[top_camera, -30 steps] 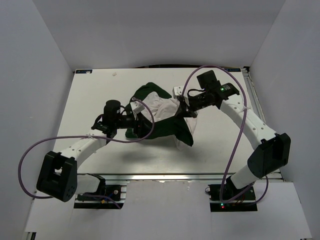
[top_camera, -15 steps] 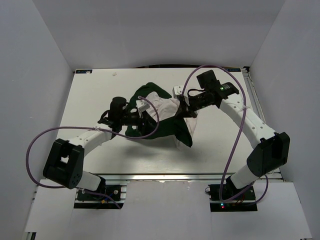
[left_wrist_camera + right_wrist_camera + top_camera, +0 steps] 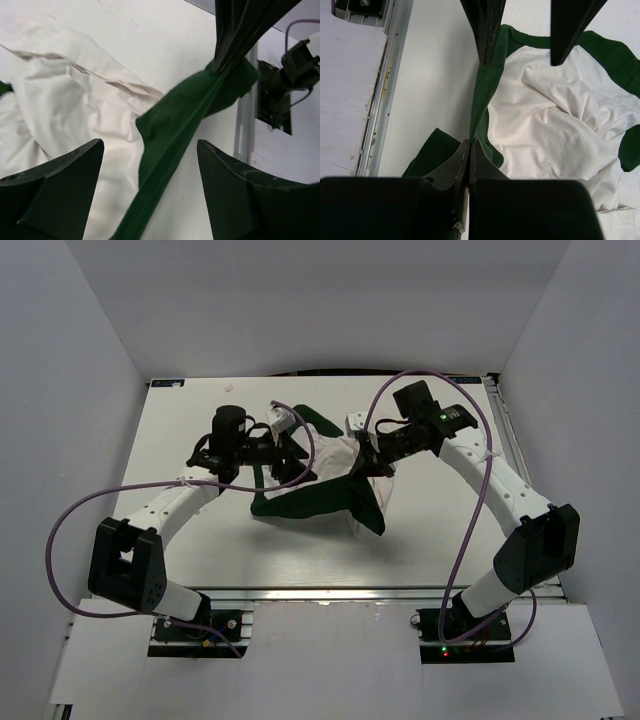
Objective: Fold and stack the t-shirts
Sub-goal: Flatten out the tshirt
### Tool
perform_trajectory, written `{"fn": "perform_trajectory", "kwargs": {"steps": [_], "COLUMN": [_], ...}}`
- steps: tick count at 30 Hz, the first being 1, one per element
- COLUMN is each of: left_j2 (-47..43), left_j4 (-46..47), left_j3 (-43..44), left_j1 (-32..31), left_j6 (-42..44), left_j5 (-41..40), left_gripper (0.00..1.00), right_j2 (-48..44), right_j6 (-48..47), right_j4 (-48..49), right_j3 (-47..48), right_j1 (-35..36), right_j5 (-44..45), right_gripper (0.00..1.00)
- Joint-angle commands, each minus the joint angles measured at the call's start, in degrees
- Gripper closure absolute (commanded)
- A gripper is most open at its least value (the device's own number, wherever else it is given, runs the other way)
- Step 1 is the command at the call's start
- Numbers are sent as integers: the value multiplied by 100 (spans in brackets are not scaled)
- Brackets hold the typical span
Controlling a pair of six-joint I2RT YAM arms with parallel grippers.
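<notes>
The white t-shirt [image 3: 330, 462] with dark green sleeves is found crumpled near the middle of the table [image 3: 180, 440]. It lies between the two claws, with its white body bunched just in front of the right claw [image 3: 362, 447] and a broad dark green fold spread on the near side of both claws. A dark green edge of the cloth is pinched by the right claw, whose fingers [image 3: 462, 165] are pressed together on it. In the right wrist view this edge is seen running straight from the pinch toward the left claw [image 3: 520, 60], with the white body rumpled to one side of it. There, one finger tip of the left claw is placed at the green edge and the other over the white cloth. The left claw [image 3: 288, 452] stands open and nothing is clamped in it. In its own wrist view its two fingers [image 3: 55, 190] are spread wide, and a straight green strip of the t-shirt is seen passing through the gap between them, up to the closed tips of the right claw [image 3: 223, 62]. White cloth is heaped on one side of that strip and bare table is seen on the other. An aluminium rail [image 3: 385, 90] at the table's edge is seen beside the right claw, and a purple cable [image 3: 470, 530] is looped along the right arm.
</notes>
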Motion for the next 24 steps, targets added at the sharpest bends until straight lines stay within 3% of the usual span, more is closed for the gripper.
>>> {"fn": "perform_trajectory", "kwargs": {"steps": [1,8,15,19,21,24], "left_j2": [154,672,1086,1139,1147,1148], "left_j4": [-544,-720,-755,-904,-931,-948], "left_j3": [-4,-48,198,199,172,102], "left_j1": [-1,-1,-1,-1,-1,-10], "left_j6": [69,333,386,430,412,386], "left_j5": [450,1336,1505,1619,1689,1681], "left_gripper": [15,18,23,32,49,66], "right_j2": [-55,-29,15,6,24,15], "right_j6": [-23,21,39,65,92,109], "right_j4": [-29,-37,-29,-2,24,24], "right_j3": [35,106,123,115,106,88], "right_j1": [-26,-26,-26,-17,-26,-17], "right_j5": [-237,-325,-378,-378,-378,-378], "right_gripper": [100,100,100,100,100,100]}}
